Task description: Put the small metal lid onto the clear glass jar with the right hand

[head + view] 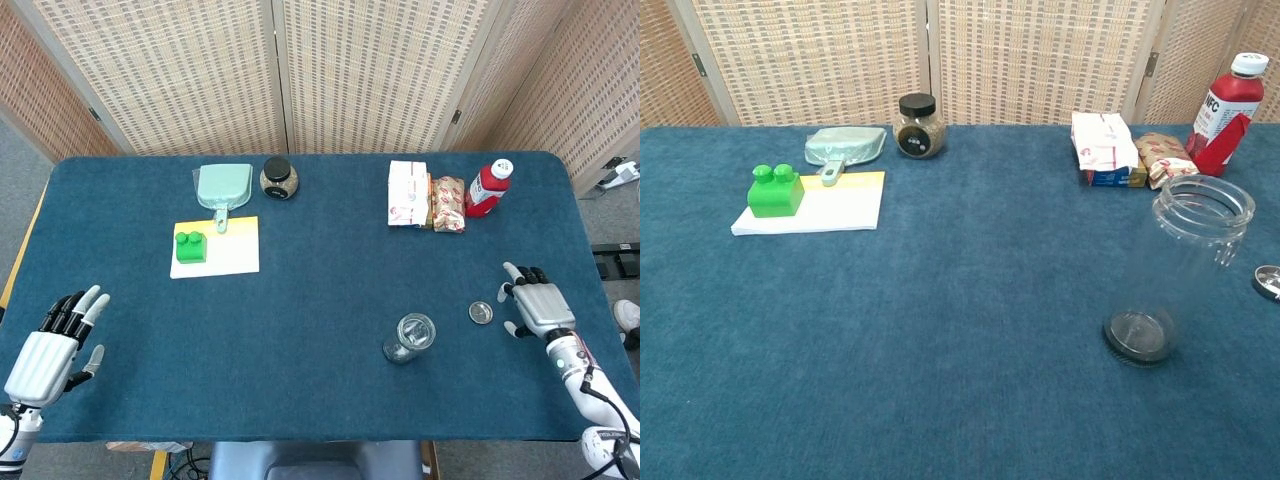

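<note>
- Our right hand (537,307) hovers low over the table (320,370), fingers spread and holding nothing, just right of the lid (481,313) and not touching it.
- The lid lies flat, round, with no long axis to line up on; it sits toward the jar (410,336) from the hand, so we judge the reach to be a short sideways one.
- The jar stands upright and open-mouthed just left of the lid, slightly nearer the table's front edge; lid and jar are apart.
- Our left hand (55,340) hovers open, fingers apart, far left of the lid near the front edge; the right is plainly the nearer, as the task asks.
- The head view shows both hands and the gap between hand and lid; the chest view shows neither hand, and only a sliver of the lid at its right border.
- The chest view gives what the head view cannot: the jar's full height and its threaded rim, standing well above the lid's level.
- We judge the lid must be lifted clear of that rim before it is set down on top.
</note>
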Controlling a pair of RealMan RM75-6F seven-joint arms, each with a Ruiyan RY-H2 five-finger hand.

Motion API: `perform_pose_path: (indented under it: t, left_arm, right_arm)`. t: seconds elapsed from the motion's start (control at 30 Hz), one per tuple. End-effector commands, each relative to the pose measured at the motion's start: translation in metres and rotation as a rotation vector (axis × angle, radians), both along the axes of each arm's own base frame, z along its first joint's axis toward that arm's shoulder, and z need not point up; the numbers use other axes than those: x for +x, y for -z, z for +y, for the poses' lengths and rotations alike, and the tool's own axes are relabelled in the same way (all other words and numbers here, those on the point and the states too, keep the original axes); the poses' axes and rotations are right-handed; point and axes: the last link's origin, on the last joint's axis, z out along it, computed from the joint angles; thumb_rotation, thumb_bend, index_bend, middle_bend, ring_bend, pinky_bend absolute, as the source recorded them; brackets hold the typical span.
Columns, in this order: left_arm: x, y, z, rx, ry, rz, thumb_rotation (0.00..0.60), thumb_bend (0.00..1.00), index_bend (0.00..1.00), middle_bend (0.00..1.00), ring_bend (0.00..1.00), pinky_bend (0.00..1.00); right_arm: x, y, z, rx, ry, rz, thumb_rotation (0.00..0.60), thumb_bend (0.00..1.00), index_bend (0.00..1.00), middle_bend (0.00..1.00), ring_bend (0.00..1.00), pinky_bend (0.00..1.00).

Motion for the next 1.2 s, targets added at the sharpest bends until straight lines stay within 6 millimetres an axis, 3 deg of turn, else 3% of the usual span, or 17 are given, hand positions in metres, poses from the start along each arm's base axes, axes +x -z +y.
perform_pose_path:
  t: [0.03,0.53,1.2]
  left_arm:
    - [0.001,-0.001,-0.001,-0.002,0.004,-0.001,0.600,0.46,0.00,0.00,0.00,0.08]
    - [0.002,-0.008,-0.003,0.019,0.024,-0.028,0.600,0.47,0.00,0.00,0.00,0.09]
    - [0.003,-0.013,-0.005,0.022,0.053,-0.054,0.600,0.47,0.00,0.00,0.00,0.09]
  right_arm:
    - [-0.002,0.006,-0.004,0.006,-0.002,0.014,0.600,0.32,0.40,0.00,0.00,0.00]
    - [-0.008,0.034,-0.016,0.055,0.008,0.019,0.600,0.33,0.46,0.00,0.00,0.00]
    - [-0.005,0.048,-0.029,0.077,-0.001,0.013,0.600,0.34,0.52,0.00,0.00,0.00]
